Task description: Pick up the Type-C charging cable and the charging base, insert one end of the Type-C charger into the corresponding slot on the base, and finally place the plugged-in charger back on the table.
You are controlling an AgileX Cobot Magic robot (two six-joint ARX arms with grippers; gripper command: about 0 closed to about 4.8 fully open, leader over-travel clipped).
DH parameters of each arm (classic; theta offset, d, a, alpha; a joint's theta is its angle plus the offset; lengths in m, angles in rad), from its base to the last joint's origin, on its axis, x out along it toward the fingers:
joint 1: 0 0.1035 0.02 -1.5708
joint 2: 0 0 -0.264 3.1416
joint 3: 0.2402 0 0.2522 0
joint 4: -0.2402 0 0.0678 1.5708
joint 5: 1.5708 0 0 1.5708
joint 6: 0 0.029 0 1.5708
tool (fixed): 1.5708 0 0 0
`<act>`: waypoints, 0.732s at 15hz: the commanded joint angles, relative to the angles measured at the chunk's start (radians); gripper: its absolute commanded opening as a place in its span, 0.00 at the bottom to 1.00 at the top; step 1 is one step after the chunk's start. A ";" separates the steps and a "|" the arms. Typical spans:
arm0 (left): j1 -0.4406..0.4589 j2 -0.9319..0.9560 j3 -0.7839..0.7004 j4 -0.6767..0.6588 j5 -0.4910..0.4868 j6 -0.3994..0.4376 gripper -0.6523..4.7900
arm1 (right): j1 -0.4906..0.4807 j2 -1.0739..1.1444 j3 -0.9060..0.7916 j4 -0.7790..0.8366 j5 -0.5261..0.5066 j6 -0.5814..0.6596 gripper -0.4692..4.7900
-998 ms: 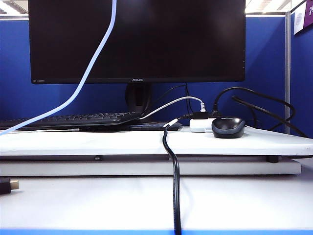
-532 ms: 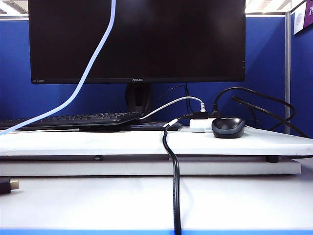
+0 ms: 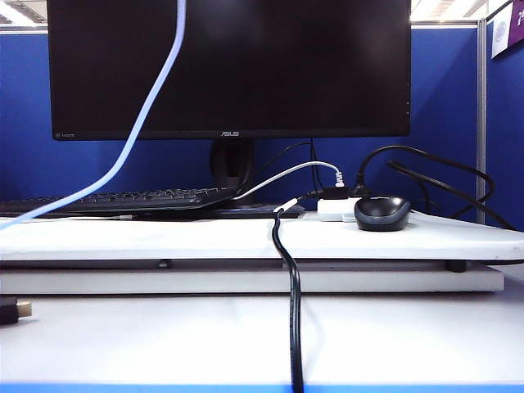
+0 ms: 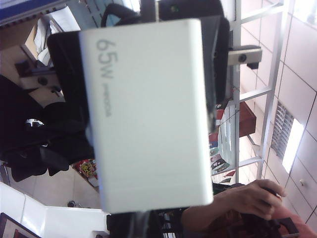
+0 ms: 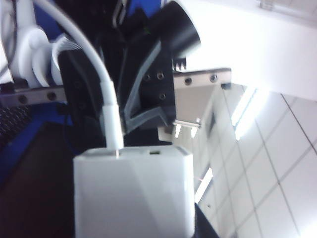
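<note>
Clamping the smooth white rectangular charging base [image 4: 148, 114], the right end effector held it raised above the table [image 3: 246, 237]. The left end effector pinched the thin glossy Type-C charging cable [image 5: 110, 106], its plug meeting the block's end face.

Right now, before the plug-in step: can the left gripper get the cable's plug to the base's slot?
Likely yes: the left gripper holds the Type-C charging cable, its plug already meets the charging base's end face, which the right gripper holds; nothing lies between.

Type-C charging cable [image 5: 110, 106] meeting charging base [image 5: 132, 193], above the table [image 3: 205, 237].
</note>
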 commanded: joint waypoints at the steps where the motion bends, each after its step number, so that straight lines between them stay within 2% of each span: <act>1: 0.003 0.001 0.003 -0.018 -0.058 -0.003 0.11 | 0.009 -0.004 0.006 -0.031 -0.087 0.001 0.09; 4: 0.003 0.001 0.003 -0.025 -0.062 -0.003 0.11 | 0.009 -0.004 0.006 -0.031 -0.056 0.000 0.09; 6: 0.003 0.002 0.003 -0.026 -0.080 0.001 0.11 | 0.011 -0.004 0.006 -0.032 0.017 -0.003 0.09; 8: 0.003 0.002 0.003 -0.026 -0.098 0.002 0.11 | 0.018 -0.004 0.006 -0.034 0.024 -0.004 0.09; 9: 0.003 0.002 0.003 -0.026 -0.116 0.006 0.11 | 0.043 -0.004 0.006 -0.034 0.090 -0.010 0.09; 11: 0.003 0.002 0.003 -0.051 -0.124 0.029 0.11 | 0.068 -0.004 0.006 -0.037 0.101 -0.012 0.09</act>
